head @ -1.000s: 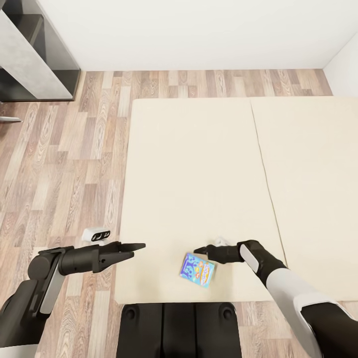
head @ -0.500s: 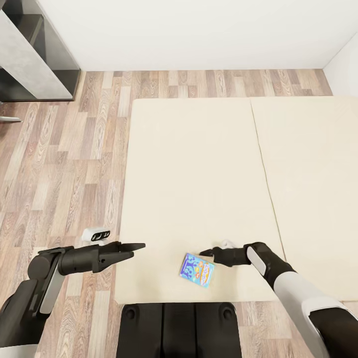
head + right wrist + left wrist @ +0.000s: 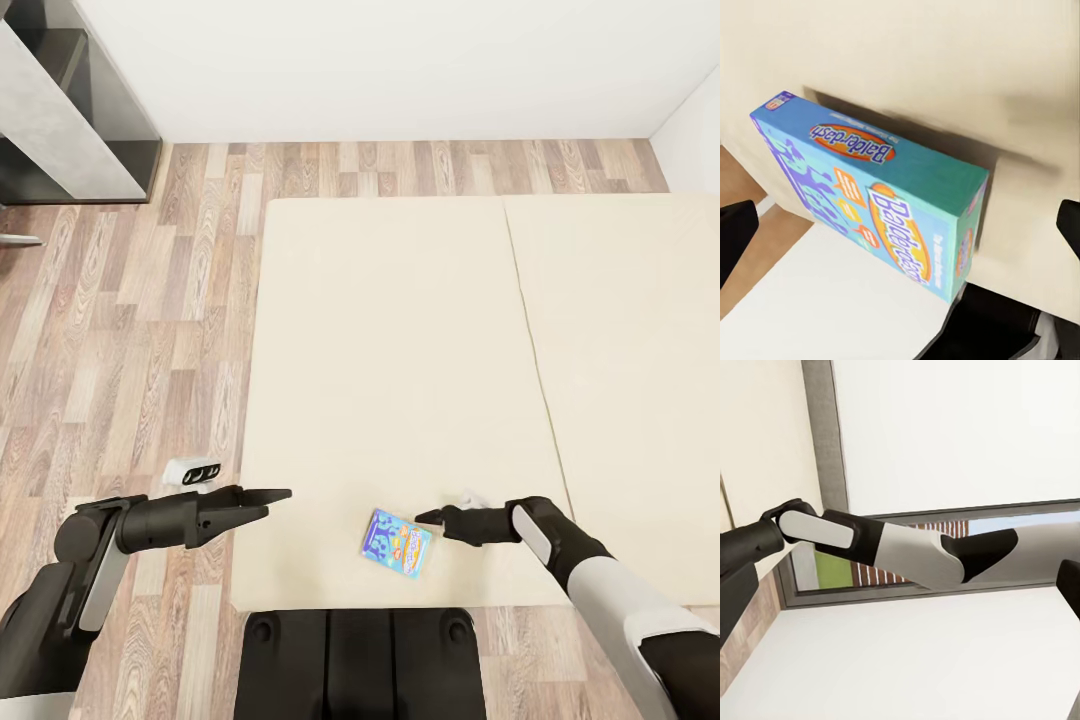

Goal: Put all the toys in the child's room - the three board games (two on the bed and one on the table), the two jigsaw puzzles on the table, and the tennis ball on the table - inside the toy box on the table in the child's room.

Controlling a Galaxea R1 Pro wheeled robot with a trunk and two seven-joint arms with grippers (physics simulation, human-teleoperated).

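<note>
A small blue board game [image 3: 397,543] lies flat on the cream bed [image 3: 400,330], close to its near edge. My right gripper [image 3: 428,518] hovers just to the right of the box, pointing at it, open and holding nothing. In the right wrist view the board game [image 3: 870,202] sits between the two spread fingertips [image 3: 736,232], and nothing touches it. My left gripper [image 3: 272,495] is open and empty over the bed's near left corner, well left of the box.
A seam [image 3: 535,350] divides the bed into two panels. Wood-plank floor [image 3: 130,330] runs along the bed's left side and behind it. A dark grey shelf section [image 3: 60,120] stands at the far left by the white wall. My base [image 3: 360,650] is against the bed's near edge.
My right gripper has drawn back to the right and slightly toward the bed's near edge, away from the blue box. The box and the left arm have not moved.
</note>
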